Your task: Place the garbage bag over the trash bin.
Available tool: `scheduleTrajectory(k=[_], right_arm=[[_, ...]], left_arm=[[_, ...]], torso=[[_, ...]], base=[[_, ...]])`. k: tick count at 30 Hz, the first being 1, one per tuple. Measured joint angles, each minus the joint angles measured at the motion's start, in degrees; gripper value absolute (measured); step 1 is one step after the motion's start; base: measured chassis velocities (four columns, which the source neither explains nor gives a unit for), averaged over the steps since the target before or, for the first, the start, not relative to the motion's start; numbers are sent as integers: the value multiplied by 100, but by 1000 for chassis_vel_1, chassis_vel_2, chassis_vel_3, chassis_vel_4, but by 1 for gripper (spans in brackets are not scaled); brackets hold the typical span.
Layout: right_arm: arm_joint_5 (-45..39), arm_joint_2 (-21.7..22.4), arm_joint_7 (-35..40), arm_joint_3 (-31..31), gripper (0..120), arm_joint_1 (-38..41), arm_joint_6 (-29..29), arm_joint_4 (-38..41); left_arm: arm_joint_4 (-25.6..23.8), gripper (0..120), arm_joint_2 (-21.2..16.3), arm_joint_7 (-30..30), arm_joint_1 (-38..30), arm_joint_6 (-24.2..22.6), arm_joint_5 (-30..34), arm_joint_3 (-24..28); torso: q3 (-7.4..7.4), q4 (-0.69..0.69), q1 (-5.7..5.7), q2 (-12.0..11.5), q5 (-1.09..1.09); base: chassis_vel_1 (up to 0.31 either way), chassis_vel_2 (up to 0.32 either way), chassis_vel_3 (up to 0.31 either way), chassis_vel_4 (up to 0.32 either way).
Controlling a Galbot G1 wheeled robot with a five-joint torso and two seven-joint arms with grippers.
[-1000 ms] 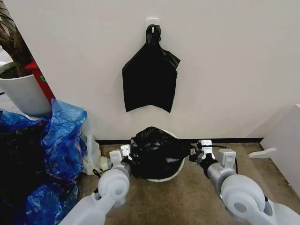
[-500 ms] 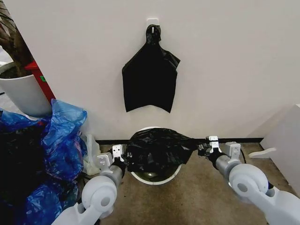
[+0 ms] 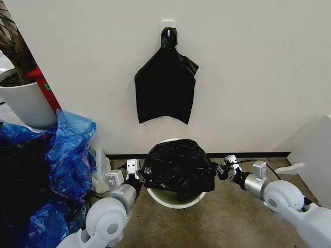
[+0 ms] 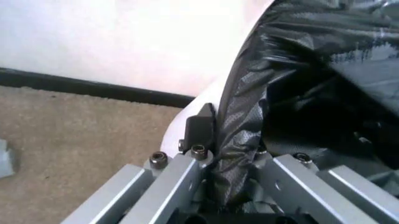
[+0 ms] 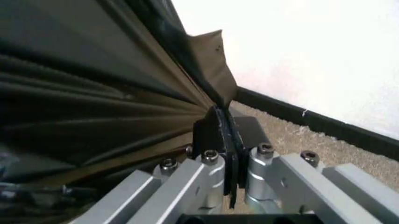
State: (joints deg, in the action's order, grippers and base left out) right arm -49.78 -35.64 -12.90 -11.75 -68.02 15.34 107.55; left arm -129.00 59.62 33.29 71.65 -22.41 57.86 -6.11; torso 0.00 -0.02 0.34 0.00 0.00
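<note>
The bin (image 3: 173, 199) stands on the brown floor (image 3: 207, 222) close to the far wall (image 3: 248, 77), its cream rim showing at the near side and a sliver at the far side; the bag (image 3: 179, 165) is bunched over its mouth, covering most of the top and drooping down on the right; I hold it from both sides.

My left gripper (image 3: 138, 171) sits at the bag's left edge, just beside the bin's left rim; in the left wrist view the fingers (image 4: 198, 128) are narrow, pinched on a gathered fold of the bag (image 4: 311, 70), with the bin's pale wall (image 4: 187, 119) just beyond; my right gripper (image 3: 221, 169) is at the bag's right edge, a little outside the rim; in the right wrist view its fingers (image 5: 212, 133) are pressed tight together on a thin pleated edge of the bag (image 5: 93, 93), the film stretched taut away from them.

On the wall above the bin a second black bag (image 3: 165, 85) hangs from a hook (image 3: 168, 24); to the left lie blue bags (image 3: 62, 155) and a white plant pot (image 3: 26, 103); a black baseboard (image 3: 258, 154) runs along the foot of the wall.
</note>
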Motion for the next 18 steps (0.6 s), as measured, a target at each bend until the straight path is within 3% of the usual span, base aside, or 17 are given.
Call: scheduleTrajectory(k=[12,18], right_arm=[[549,-14,-137,-4,1,-150,-237,50],[552,149,83,-224,25,-171,-242,268]], left_arm=[[-84,1,64,-99,22,116,179,2],[73,1,161,-21,89,132,164,3]], torso=[[0,0,0,0,1],[0,0,0,0,0]], base=[[0,0,0,0],[0,0,0,0]])
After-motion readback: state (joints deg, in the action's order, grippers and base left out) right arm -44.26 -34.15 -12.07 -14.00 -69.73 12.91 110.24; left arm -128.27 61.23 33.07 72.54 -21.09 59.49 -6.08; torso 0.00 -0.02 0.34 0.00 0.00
